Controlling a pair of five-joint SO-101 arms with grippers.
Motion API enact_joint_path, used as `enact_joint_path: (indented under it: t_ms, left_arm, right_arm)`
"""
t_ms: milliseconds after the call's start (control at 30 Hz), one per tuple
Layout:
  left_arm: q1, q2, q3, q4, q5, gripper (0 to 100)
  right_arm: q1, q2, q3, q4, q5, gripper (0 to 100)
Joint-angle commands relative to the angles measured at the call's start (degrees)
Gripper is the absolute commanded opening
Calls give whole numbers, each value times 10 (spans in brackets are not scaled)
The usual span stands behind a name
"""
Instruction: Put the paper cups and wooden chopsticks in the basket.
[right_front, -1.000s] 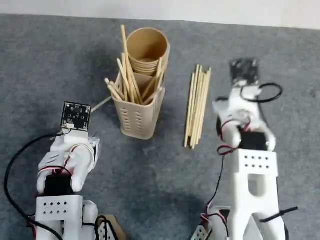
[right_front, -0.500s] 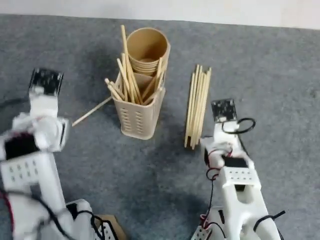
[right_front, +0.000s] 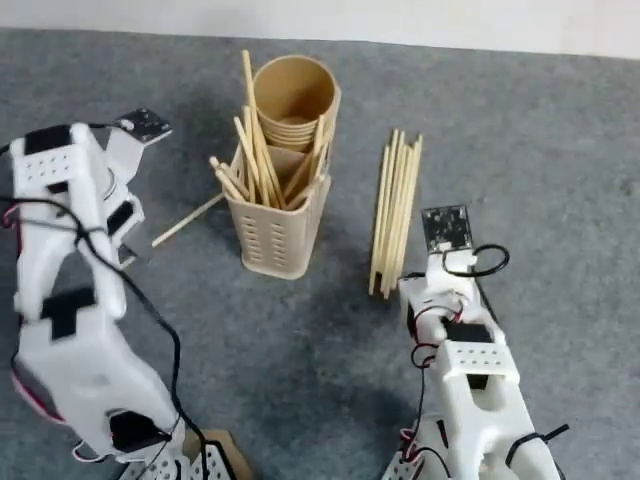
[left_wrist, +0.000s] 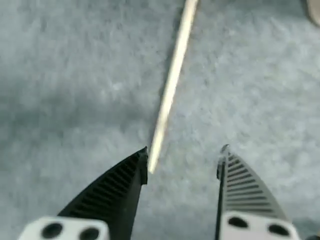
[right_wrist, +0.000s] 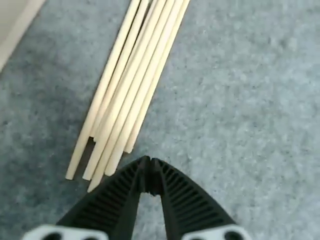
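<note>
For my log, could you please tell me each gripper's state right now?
Left gripper: open, empty, by a loose chopstick.
Right gripper: shut, empty, beside the chopstick bundle.

basket (right_front: 270, 240): 1 | cup stack (right_front: 295, 92): 1 | loose chopstick (right_front: 185, 222): 1 | chopstick bundle (right_front: 395, 210): 1

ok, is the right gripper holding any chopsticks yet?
No, the right gripper has its fingers shut on nothing, with the chopstick bundle lying loose just past the tips.
</note>
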Motion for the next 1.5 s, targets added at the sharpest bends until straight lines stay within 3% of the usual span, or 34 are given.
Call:
enact_joint_path:
  t_ms: [0, 333, 600, 767, 900, 1133, 1233, 1367, 1467]
  left_arm:
    - [28, 109, -127, 46, -34, 249]
    - [52, 228, -223, 56, -41, 243]
    - [50, 305, -301, 56, -41, 142]
    - [50, 307, -343, 74, -40, 15]
    - [50, 308, -386, 116, -40, 5]
    - [39, 307, -443, 123, 26, 5]
    - [25, 294, -509, 125, 95, 4]
    - [23, 214, -578, 127, 188, 4]
    - [39, 110, -562, 131, 232, 4]
  right_arm:
    - [-1, -11, -4, -8, -6, 10]
    - [-1, -11, -4, -8, -6, 10]
    - [-2, -11, -4, -8, -6, 10]
    - [-3, -11, -4, -8, -6, 10]
    - [-4, -11, -4, -8, -6, 10]
    - [-4, -11, -3, -9, -6, 10]
    - [-4, -11, -3, -9, -6, 10]
    - [-4, -11, -3, -9, -6, 10]
    - [-4, -11, -3, -9, -6, 10]
